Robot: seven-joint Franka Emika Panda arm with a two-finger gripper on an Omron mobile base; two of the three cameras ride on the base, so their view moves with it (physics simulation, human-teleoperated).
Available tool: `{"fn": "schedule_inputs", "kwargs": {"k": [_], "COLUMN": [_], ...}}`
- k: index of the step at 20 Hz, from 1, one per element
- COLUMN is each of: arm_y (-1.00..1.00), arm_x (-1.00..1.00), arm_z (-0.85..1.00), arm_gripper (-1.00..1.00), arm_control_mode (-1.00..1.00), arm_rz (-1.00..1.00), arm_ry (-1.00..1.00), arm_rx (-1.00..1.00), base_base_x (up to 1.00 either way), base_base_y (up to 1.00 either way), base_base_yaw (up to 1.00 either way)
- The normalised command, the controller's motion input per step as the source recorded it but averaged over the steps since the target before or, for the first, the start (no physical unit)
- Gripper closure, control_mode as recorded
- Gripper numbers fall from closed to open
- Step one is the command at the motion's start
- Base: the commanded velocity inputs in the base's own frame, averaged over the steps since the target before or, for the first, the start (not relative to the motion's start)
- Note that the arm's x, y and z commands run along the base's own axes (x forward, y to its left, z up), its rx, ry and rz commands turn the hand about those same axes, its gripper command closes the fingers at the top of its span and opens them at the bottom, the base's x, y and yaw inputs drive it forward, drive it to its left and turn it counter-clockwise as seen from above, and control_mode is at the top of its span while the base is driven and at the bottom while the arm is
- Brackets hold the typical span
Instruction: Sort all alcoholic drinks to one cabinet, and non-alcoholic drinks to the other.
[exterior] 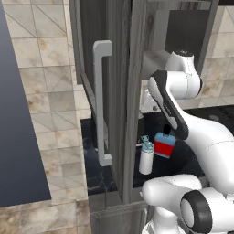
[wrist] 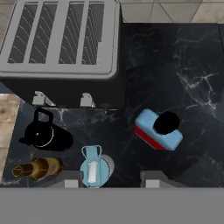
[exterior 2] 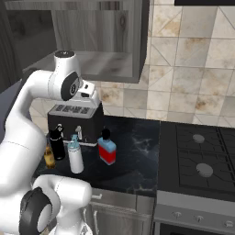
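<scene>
Four bottles stand on the black counter [wrist: 183, 70] in front of a toaster [wrist: 61, 43]. Looking straight down, I see the red bottle with blue shoulders [wrist: 158, 129] on the right and the white teal-lidded bottle [wrist: 94, 168] in the middle. The all-black bottle [wrist: 46, 135] and the amber beer bottle [wrist: 37, 168] are on the left. My gripper [wrist: 111, 179] hangs open high above them, roughly over the teal lid, holding nothing. The right base view shows the red bottle [exterior 2: 107, 148], white bottle [exterior 2: 75, 156], black bottle [exterior 2: 57, 142] and amber bottle [exterior 2: 48, 157]. The cabinet [exterior 2: 96, 64] above stands open.
The open cabinet door [exterior: 121, 91] with its pale bar handle [exterior: 101, 103] juts out to the left of my arm. A stove [exterior 2: 202, 160] lies to the right of the counter. The toaster [exterior 2: 75, 120] stands right behind the bottles.
</scene>
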Motion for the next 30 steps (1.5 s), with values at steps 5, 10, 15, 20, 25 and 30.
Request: {"fn": "schedule_inputs", "kwargs": {"k": [5,10,15,20,25,30], "arm_y": [0.0,0.0,0.02,0.1,0.15,0.11], "arm_x": [-0.09,-0.22,-0.31,-0.3,-0.24,-0.16], "arm_z": [-0.07,-0.17,-0.29,-0.29,-0.23,-0.18], "arm_gripper": [-1.0,-1.0,-1.0,-1.0,-1.0,-1.0], "arm_control_mode": [-1.0,-1.0,-1.0,-1.0,-1.0,-1.0], "arm_rz": [0.03,0.02,0.01,0.01,0.01,0.01], "arm_ry": [0.0,0.0,-0.01,-0.03,-0.01,0.0], "arm_rx": [0.0,0.0,0.0,-0.02,-0.04,-0.02], "base_base_x": [0.0,0.0,0.0,0.0,0.0,0.0], "base_base_y": [0.0,0.0,0.0,0.0,0.0,0.0], "base_base_yaw": [0.0,0.0,0.0,0.0,0.0,0.0]}}
